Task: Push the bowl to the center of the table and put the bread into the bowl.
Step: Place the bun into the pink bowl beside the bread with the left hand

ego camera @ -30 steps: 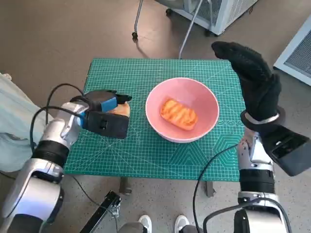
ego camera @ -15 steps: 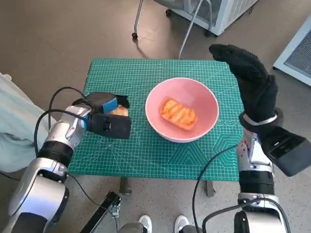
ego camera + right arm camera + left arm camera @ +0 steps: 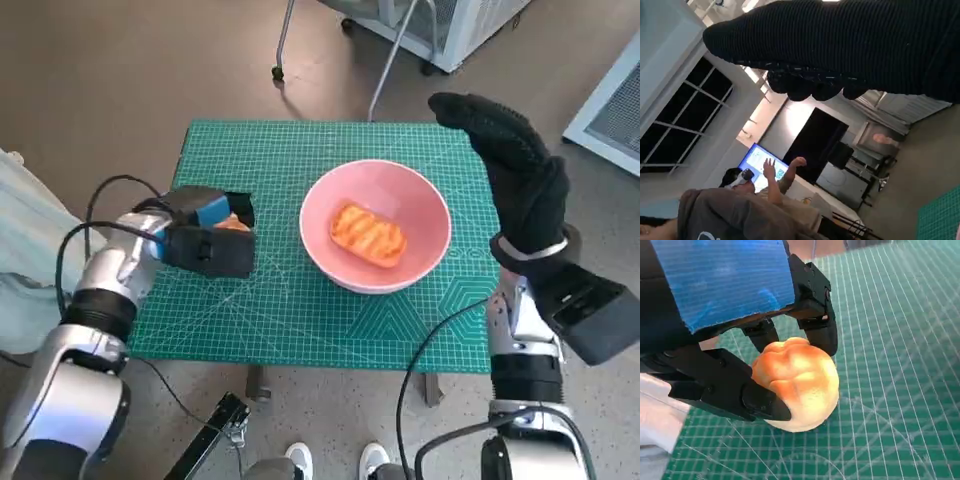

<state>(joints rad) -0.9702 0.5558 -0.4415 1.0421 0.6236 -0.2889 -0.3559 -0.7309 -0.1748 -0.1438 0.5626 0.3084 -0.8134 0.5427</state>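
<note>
The pink bowl (image 3: 425, 255) stands near the middle of the green mat, and an orange-brown grilled piece of bread (image 3: 367, 233) lies inside it. A round golden bread roll (image 3: 232, 223) sits on the mat left of the bowl. My left hand (image 3: 205, 235) covers most of it. In the left wrist view the roll (image 3: 799, 382) rests on the mat, with the black fingers (image 3: 819, 335) on one side and the thumb (image 3: 760, 402) on the other, both touching it. My right hand (image 3: 515, 170) is raised beside the bowl's right side, fingers straight, holding nothing.
The green cutting mat (image 3: 300, 150) covers the small table. Chair legs and a white unit stand on the floor behind it. Pale cloth (image 3: 20, 250) lies to the left. Shoes (image 3: 335, 460) show at the front edge. A person (image 3: 740, 210) wearing a headset sits in the room.
My left hand has shifted a little to the left, with the roll between its fingers. The bowl and the right hand have stayed almost still.
</note>
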